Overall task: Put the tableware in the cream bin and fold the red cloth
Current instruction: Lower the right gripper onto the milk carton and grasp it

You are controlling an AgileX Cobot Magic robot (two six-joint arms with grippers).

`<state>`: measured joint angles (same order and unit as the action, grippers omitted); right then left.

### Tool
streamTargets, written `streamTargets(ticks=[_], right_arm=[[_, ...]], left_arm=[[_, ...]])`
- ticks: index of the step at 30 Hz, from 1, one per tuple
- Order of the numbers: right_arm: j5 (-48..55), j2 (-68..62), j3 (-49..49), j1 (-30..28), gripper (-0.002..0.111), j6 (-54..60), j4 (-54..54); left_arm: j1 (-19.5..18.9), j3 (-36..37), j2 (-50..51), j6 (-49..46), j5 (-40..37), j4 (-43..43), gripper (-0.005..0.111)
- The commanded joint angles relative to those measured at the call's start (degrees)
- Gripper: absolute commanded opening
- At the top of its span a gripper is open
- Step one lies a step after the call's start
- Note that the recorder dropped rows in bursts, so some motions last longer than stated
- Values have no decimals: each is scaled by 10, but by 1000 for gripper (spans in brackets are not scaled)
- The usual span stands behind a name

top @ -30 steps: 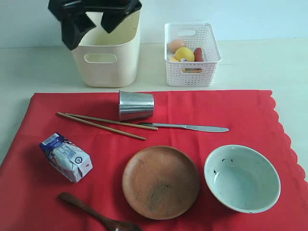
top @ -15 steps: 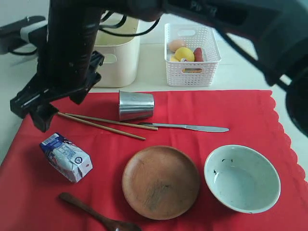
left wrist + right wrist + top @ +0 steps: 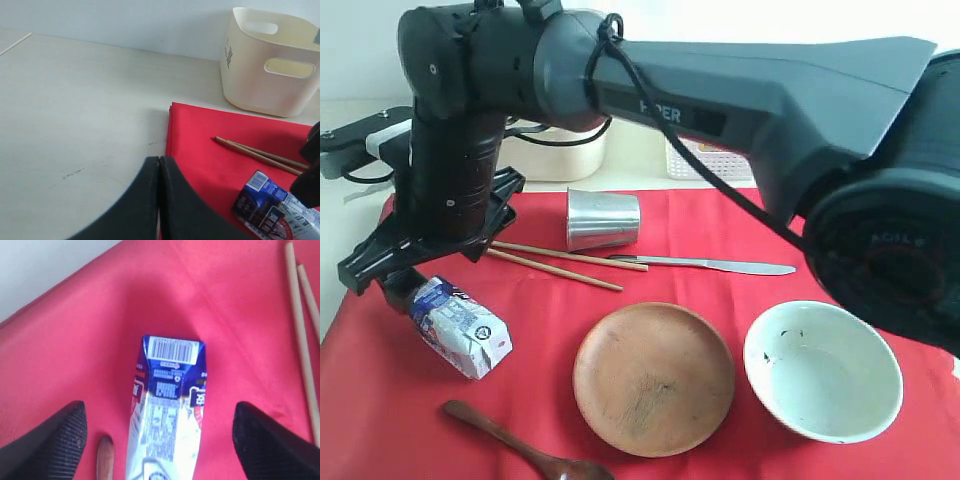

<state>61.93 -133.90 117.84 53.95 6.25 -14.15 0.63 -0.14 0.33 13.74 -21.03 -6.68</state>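
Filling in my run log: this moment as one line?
right end effector: open over milk carton | left end effector: shut, empty | tumbler, plate, bowl: on red cloth

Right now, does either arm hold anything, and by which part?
Nothing is held. The right fingers stand open around the carton; the left fingers are shut empty.

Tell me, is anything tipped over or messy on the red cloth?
Yes. The milk carton lies flat on its side instead of standing, near the left edge of the red cloth in the exterior view. The bowl has a few small dark specks inside, so it looks used. Nothing looks spilled.
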Motion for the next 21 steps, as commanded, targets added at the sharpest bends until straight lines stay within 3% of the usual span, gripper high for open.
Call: streamTargets(ticks=[1,21], right_arm=[[-19,-15,3,0,76,-13,3],[-29,-64,3,22,78,-44,11]], left_arm=[[-1,1,-3,0,4,-2,0],[-1,1,-3,0,4,-2,0]])
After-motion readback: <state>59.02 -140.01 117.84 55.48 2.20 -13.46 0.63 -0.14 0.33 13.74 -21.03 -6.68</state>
